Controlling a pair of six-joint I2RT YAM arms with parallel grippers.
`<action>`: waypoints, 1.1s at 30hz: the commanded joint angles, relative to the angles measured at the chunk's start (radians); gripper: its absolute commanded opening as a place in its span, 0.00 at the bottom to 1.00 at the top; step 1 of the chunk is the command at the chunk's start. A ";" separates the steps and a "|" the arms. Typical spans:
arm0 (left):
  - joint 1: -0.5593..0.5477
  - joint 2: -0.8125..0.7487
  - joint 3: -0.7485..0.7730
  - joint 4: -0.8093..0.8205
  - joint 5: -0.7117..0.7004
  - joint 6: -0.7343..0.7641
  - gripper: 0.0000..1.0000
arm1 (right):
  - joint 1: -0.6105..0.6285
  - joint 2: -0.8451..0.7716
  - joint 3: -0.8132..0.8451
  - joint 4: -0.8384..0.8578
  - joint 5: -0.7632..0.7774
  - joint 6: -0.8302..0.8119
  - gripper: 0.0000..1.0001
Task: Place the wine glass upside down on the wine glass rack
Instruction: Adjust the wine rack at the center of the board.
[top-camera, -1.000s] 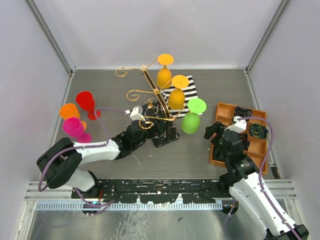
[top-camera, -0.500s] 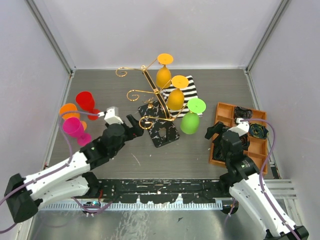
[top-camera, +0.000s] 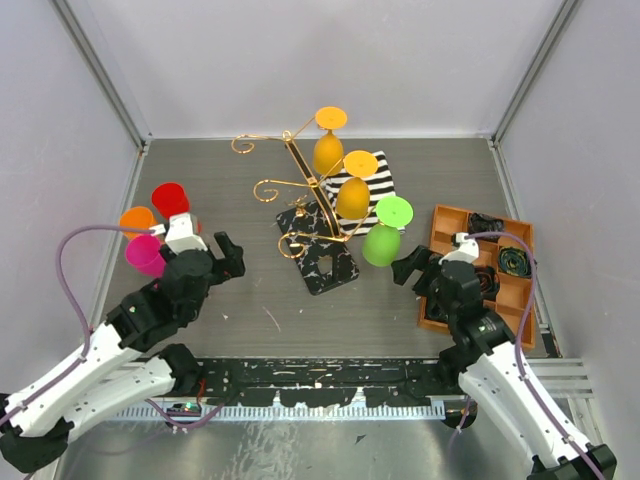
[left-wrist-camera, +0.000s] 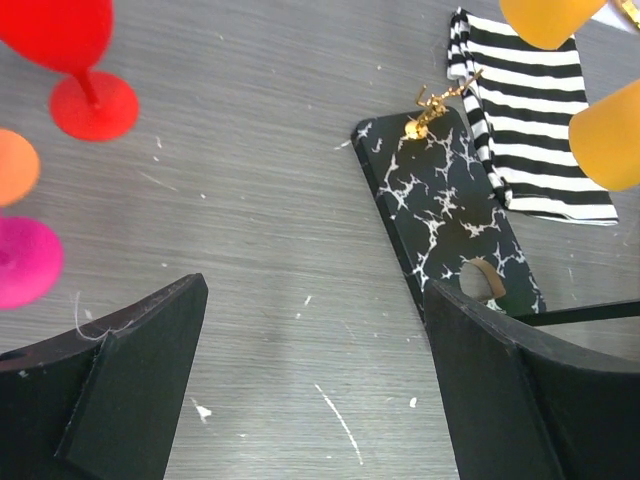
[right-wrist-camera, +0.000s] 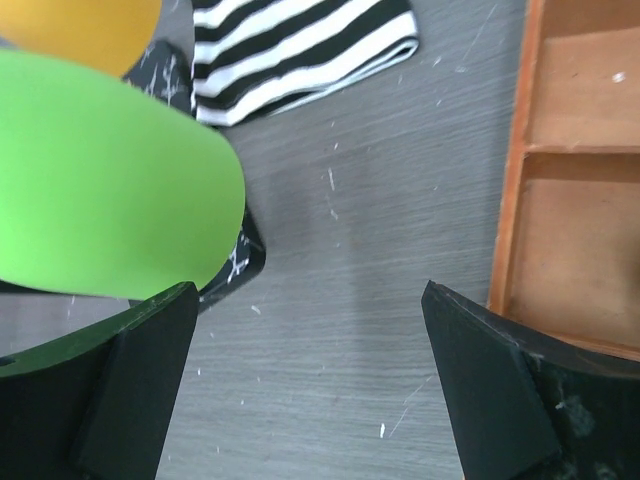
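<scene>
Both gape empty: left gripper (left-wrist-camera: 315, 295) near pink glass (left-wrist-camera: 25, 262), right gripper (right-wrist-camera: 310, 295) beside green glass (right-wrist-camera: 100, 190).

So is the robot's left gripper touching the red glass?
Apart. In the left wrist view, bare table lies between the red glass and the left gripper, whose jaws stand open.

Glasses and rack spill past the wrist cameras' edges

Left wrist view: the red glass (left-wrist-camera: 62, 45) is cropped at the top, the orange glass (left-wrist-camera: 15, 165) and pink glass (left-wrist-camera: 25, 262) at the left, and the wine glass rack (left-wrist-camera: 440, 215) slips behind the left gripper (left-wrist-camera: 315, 290). Right wrist view: the green glass (right-wrist-camera: 100, 190) is a cropped blur. Overhead, the dark items (top-camera: 516, 262) in the orange tray (top-camera: 450, 225) are too small to name.
</scene>
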 joint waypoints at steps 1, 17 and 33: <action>0.006 0.027 0.122 -0.136 -0.061 0.146 0.96 | 0.003 0.002 -0.025 0.069 -0.161 -0.081 1.00; 0.062 0.012 0.266 -0.284 -0.073 0.239 0.96 | 0.027 -0.162 -0.076 0.030 -0.264 -0.055 1.00; 0.063 0.019 0.284 -0.270 -0.080 0.256 0.97 | 0.600 -0.004 -0.026 0.183 -0.049 -0.193 1.00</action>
